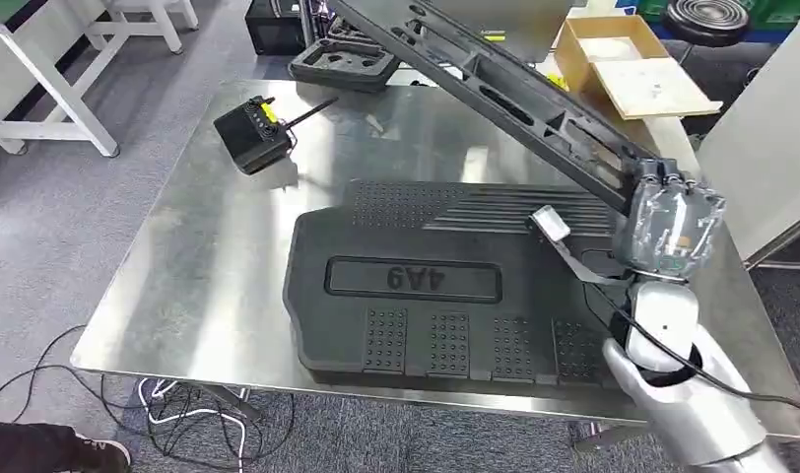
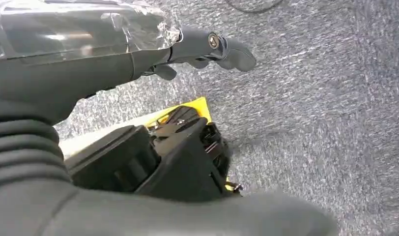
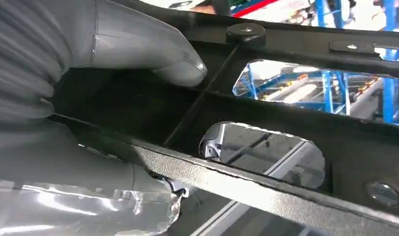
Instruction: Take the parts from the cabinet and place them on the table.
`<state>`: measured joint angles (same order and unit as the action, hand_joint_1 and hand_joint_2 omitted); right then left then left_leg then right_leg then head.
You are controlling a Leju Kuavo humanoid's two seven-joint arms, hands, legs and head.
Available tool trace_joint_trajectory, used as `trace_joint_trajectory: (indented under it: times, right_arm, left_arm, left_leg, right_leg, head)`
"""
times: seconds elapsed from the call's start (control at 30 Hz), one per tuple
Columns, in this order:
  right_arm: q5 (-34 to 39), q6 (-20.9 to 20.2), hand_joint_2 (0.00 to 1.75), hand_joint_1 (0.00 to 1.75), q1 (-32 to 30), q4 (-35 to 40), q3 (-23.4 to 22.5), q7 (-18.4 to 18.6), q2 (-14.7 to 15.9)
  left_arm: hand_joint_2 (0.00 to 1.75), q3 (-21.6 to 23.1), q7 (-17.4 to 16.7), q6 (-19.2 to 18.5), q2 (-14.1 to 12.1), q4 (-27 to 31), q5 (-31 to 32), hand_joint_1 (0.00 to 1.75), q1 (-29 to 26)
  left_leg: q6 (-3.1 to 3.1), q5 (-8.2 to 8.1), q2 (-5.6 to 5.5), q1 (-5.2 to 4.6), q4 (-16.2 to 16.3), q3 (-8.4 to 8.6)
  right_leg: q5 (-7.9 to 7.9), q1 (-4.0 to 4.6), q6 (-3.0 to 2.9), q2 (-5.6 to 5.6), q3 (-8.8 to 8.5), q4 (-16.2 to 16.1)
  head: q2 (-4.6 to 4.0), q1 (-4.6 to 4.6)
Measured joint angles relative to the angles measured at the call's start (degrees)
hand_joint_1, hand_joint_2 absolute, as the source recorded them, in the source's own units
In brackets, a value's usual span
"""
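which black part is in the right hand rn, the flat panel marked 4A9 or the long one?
The long black bar: the right hand grips its end, holding it raised and slanted above the steel table. The 4A9 panel lies flat, unheld.

Raised "4A9", seen upside down, on the black moulded panel (image 1: 416, 281)
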<state>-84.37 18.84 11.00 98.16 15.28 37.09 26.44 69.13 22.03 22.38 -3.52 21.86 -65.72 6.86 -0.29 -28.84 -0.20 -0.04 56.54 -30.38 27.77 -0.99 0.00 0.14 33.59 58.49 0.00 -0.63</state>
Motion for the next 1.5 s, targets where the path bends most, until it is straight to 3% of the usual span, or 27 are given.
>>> trace_joint_trajectory:
  times: [0.3,0.73,1.23,1.5]
  right_arm:
    - [-0.57,-6.75,1.75,1.75,-3.51,3.26,-2.71,2.23,4.55]
    - [-1.03,-10.67,1.75,1.75,-9.01,6.3,-5.77,2.28,9.29]
    - [-1.03,-10.16,1.75,1.75,-10.43,6.78,-4.94,1.2,11.63]
    - [-1.03,-8.53,1.75,1.75,-9.24,5.25,-0.39,0.2,11.17]
  left_arm:
    - [0.0,-0.02,0.72,0.05,0.0,0.02,-1.77,0.0,-0.27]
    - [0.0,-0.02,1.42,-0.74,0.0,0.0,-3.3,0.0,-0.26]
    - [0.0,-0.02,1.2,-1.53,-0.02,0.0,-3.76,0.0,-0.25]
    - [0.0,-0.04,1.2,-1.86,0.0,-0.09,-5.1,0.0,-0.12]
  left_leg:
    - [0.02,-0.02,-0.02,0.0,0.0,0.08]
    - [0.04,-0.03,-0.01,0.0,-0.01,0.1]
    - [0.04,-0.03,-0.01,0.0,-0.01,0.09]
    - [0.04,-0.04,-0.01,0.01,-0.04,0.09]
  right_leg:
    - [0.01,0.0,0.0,-0.04,-0.13,-0.01]
    - [0.01,0.0,0.0,-0.03,-0.15,-0.01]
    - [0.01,0.0,0.0,-0.03,-0.16,-0.01]
    - [0.01,0.01,0.0,-0.04,-0.2,-0.01]
  head:
    - [0.0,-0.02]
    - [0.0,-0.04]
    - [0.0,0.0]
    - [0.0,0.0]
